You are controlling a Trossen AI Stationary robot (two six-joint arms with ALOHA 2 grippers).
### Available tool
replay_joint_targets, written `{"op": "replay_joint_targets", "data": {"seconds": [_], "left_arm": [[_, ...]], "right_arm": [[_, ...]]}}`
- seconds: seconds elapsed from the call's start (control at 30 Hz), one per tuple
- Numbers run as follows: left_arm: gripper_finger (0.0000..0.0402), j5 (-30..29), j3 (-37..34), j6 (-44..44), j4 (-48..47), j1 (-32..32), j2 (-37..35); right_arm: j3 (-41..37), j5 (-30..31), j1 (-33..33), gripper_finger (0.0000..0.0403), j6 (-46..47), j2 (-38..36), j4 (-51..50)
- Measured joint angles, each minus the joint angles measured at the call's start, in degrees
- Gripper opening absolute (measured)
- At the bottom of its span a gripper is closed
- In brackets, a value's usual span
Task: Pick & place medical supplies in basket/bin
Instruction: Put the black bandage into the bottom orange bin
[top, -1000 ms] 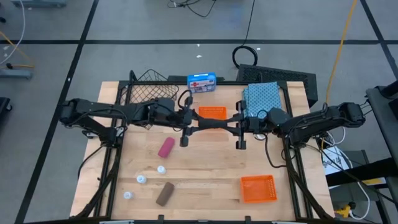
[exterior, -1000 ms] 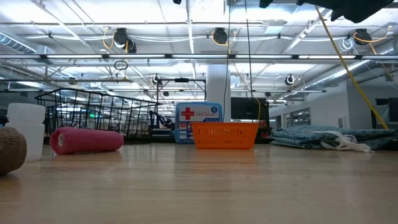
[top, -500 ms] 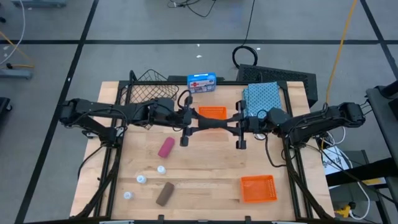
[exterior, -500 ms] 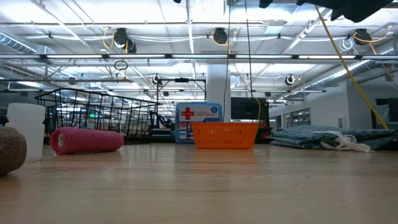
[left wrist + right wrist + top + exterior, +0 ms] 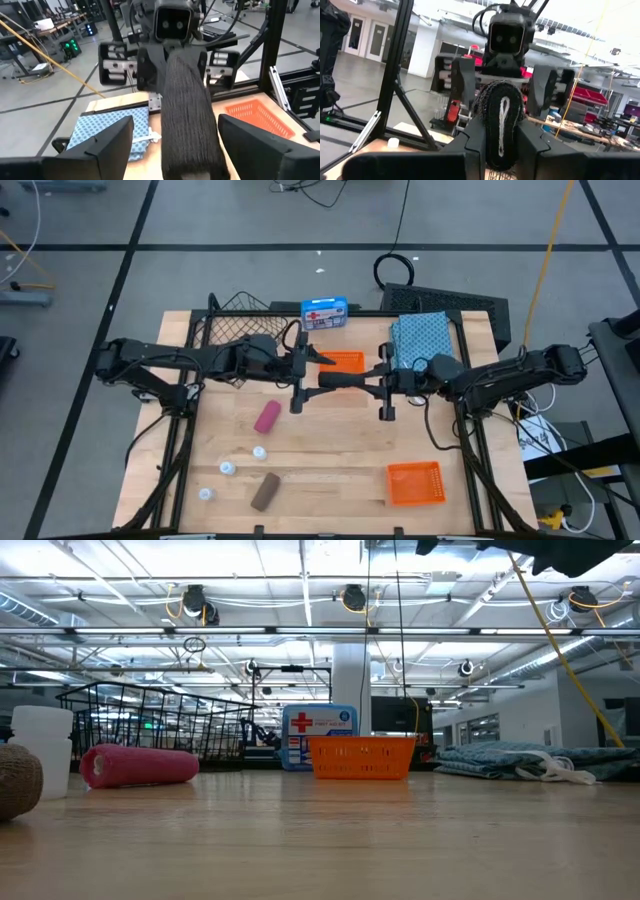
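Note:
A black roll [image 5: 343, 380] hangs level high above the table's middle, and my right gripper [image 5: 374, 379] is shut on its right end. My left gripper [image 5: 312, 373] stands open around the roll's left end; its fingers [image 5: 107, 145] are on either side and apart from it. On the table lie a pink roll [image 5: 267, 416], a brown roll [image 5: 264, 492] and three white vials [image 5: 228, 468]. The teal cloth [image 5: 420, 335] lies at the far right. The wire basket [image 5: 235, 325] stands at the far left. My right gripper pinches the black roll's right end [image 5: 500, 125] between its two fingers [image 5: 475, 137]. The fingers come level from the table's right and lie along the roll. The roll is lifted clear of the table, level, with its free end [image 5: 192, 150] between my left gripper's open fingers.
An orange tray [image 5: 345, 361] sits under the two grippers, and another [image 5: 415, 483] sits near the front right. A blue box [image 5: 324, 311] with a red-and-white label stands at the far edge. Bare wood lies between the pink roll and the front tray.
My left gripper has opened and let go of the black roll, its fingers spreading to either side. The roll has stayed level in my right gripper.

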Motion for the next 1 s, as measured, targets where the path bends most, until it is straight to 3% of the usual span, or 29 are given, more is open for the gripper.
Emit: {"op": "replay_joint_targets", "data": {"seconds": [0.63, 0.9, 1.0], "left_arm": [[0.0182, 0.0, 0.0, -1.9, -1.6, 0.0, 0.1], [0.0073, 0.5, 0.0, -2.0, -5.2, 0.0, 0.2], [0.0060, 0.5, -0.1, -1.7, -7.2, 0.0, 0.2]], "right_arm": [[0.0, 0.2, 0.0, 0.0048, 0.0, 0.0, 0.2], [0.0, 0.1, 0.0, 0.0079, 2.3, 0.0, -3.7], [0.1, 0.1, 0.0, 0.0095, 4.8, -0.1, -7.4]]}}
